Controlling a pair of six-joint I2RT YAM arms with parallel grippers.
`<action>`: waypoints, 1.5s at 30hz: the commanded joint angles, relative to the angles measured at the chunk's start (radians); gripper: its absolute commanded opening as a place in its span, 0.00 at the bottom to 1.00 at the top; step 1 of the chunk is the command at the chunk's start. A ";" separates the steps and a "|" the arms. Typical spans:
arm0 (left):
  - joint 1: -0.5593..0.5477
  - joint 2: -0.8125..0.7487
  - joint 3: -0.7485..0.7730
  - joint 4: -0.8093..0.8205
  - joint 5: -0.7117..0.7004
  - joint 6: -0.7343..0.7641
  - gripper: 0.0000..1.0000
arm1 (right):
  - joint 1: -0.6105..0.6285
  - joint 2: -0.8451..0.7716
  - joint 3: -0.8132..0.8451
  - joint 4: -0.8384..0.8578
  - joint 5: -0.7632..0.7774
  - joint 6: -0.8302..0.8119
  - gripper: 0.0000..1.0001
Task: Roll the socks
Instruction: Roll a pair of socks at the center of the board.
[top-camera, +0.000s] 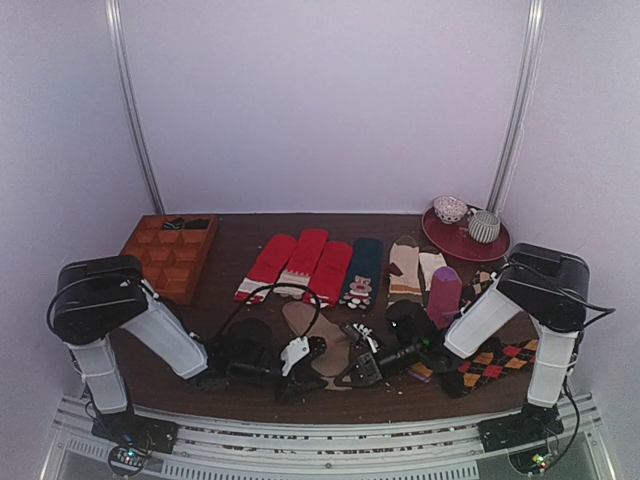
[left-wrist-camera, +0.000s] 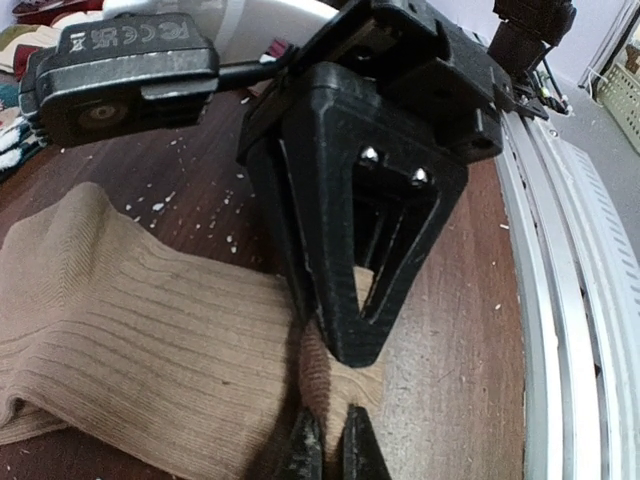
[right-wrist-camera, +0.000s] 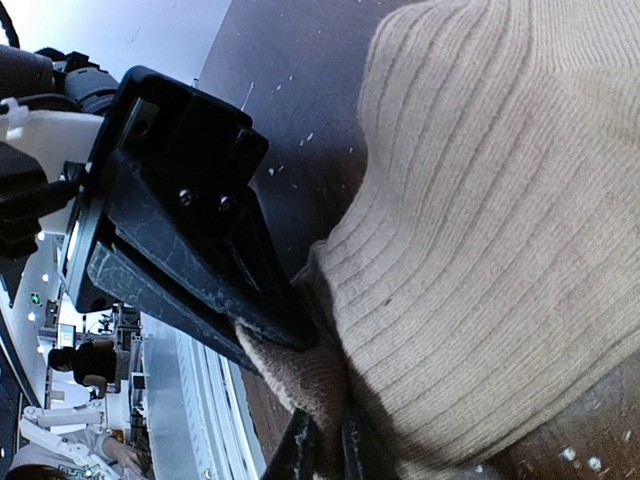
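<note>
Tan socks (top-camera: 312, 322) lie flat on the brown table (top-camera: 240, 250), near the front edge, between the two arms. The left gripper (left-wrist-camera: 330, 445) has its jaws shut tight on the edge of the socks. The right gripper (right-wrist-camera: 325, 445) pinches that same edge, jaws together on the cloth. The two grippers are just beside each other. Red socks (top-camera: 300, 262) lie farther back.

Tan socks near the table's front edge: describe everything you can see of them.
The tan socks are plain ribbed knit, unpatterned, lying unrolled on the dark wooden table near its front edge, in front of the red socks. The left gripper is shut on one bunched edge; the right gripper pinches another fold.
</note>
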 joint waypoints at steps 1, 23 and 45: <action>0.019 -0.001 0.008 -0.218 -0.016 -0.111 0.00 | -0.002 0.003 -0.045 -0.189 0.066 -0.045 0.14; 0.074 0.003 -0.066 -0.660 0.171 -0.346 0.00 | 0.391 -0.457 -0.169 -0.101 0.802 -1.013 0.39; 0.077 0.015 -0.094 -0.646 0.180 -0.365 0.00 | 0.423 -0.160 -0.005 -0.098 0.917 -1.272 0.39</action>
